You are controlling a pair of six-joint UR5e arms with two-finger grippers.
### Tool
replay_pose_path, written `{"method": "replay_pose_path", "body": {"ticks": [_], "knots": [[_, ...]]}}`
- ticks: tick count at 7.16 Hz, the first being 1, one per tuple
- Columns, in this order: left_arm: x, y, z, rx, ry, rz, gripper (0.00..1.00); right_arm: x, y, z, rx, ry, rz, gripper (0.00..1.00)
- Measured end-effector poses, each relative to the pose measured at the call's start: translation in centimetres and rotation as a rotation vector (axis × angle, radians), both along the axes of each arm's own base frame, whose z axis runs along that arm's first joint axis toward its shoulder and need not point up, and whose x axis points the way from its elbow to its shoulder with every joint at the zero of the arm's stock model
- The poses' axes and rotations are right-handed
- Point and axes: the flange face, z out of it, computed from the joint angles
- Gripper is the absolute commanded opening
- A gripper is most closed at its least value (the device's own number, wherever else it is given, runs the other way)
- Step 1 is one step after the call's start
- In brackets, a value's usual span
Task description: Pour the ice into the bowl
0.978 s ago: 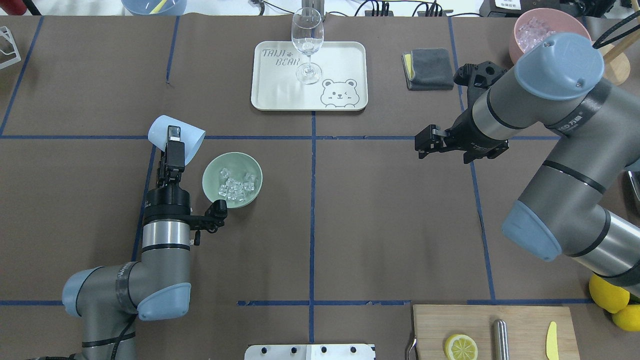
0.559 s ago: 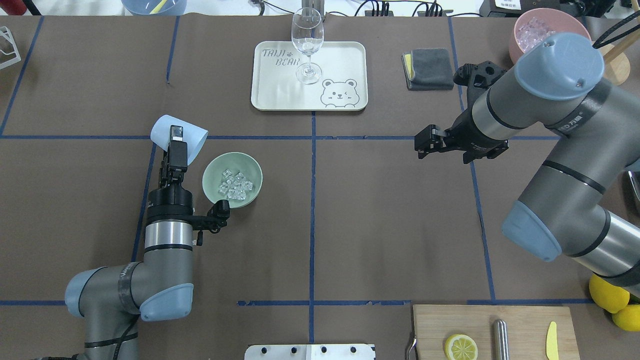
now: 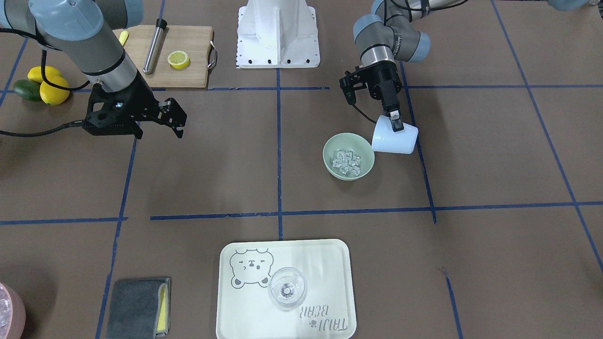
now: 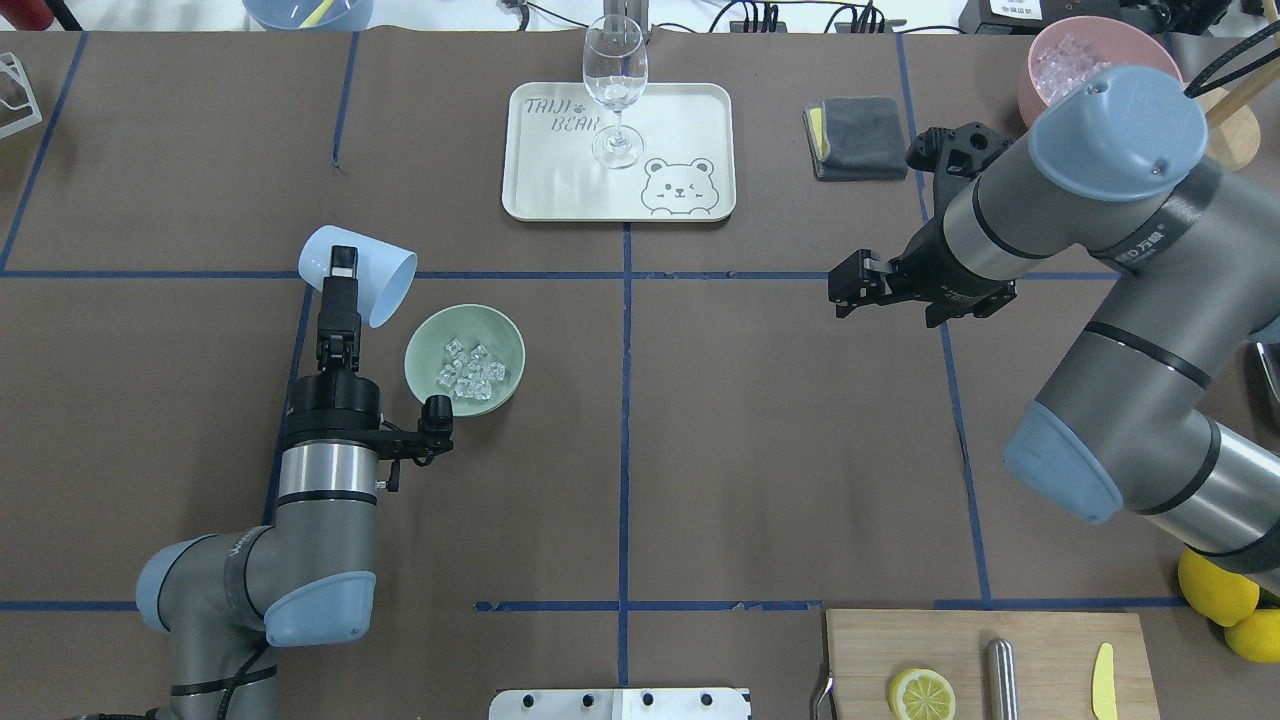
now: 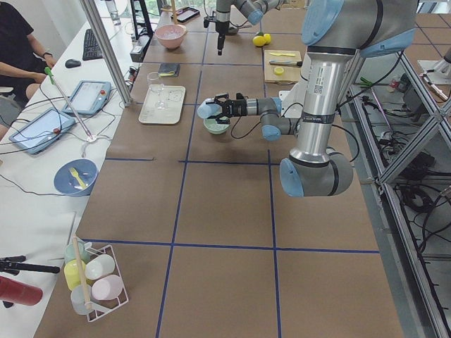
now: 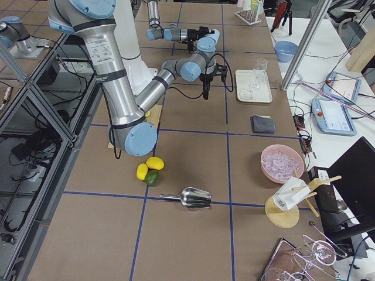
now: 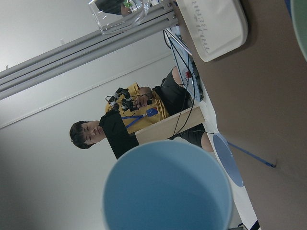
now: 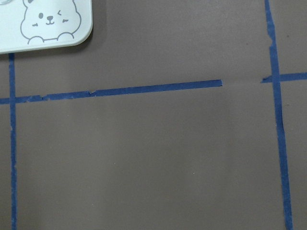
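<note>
The pale mint-green bowl sits left of the table's middle and holds the ice, a cluster of small clear cubes. Both also show in the front view: the bowl and the ice. My left gripper is shut on a light blue cup, held tilted on its side just beyond the bowl's left rim, mouth toward the bowl. The left wrist view shows the cup's inside with no ice in it. My right gripper hovers open and empty over the table's right half.
A white bear tray with a clear stemmed glass stands at the back centre. A grey cloth and a pink container of ice are at the back right. A cutting board with a lemon half is at the front right.
The left gripper has raised the blue cup slightly, still held at much the same tilt beside the bowl. The ice has settled in the bowl. The right arm has not moved.
</note>
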Motion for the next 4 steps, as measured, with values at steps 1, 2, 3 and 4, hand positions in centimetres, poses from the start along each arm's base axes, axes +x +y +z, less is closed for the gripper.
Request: {"method": "replay_pose_path", "body": {"ticks": [1,2,3,4], "knots": [[-0.44,0.2,0.11,0.019,0.088,0.002,0.0,0.0,0.0,-0.03,0.0,0.0,0.0,1.0],[-0.83,0.42,0.24,0.035,0.165,0.007,0.0,-0.03,0.01,-0.05,0.001,-0.001,-0.001,1.0],[-1.14,0.6,0.29,0.045,0.234,0.019,0.0,-0.06,-0.01,-0.16,0.002,-0.002,0.0,1.0],[-1.34,0.72,0.25,0.05,0.32,0.044,0.0,-0.09,-0.07,-0.44,0.003,-0.005,0.002,1.0]]}}
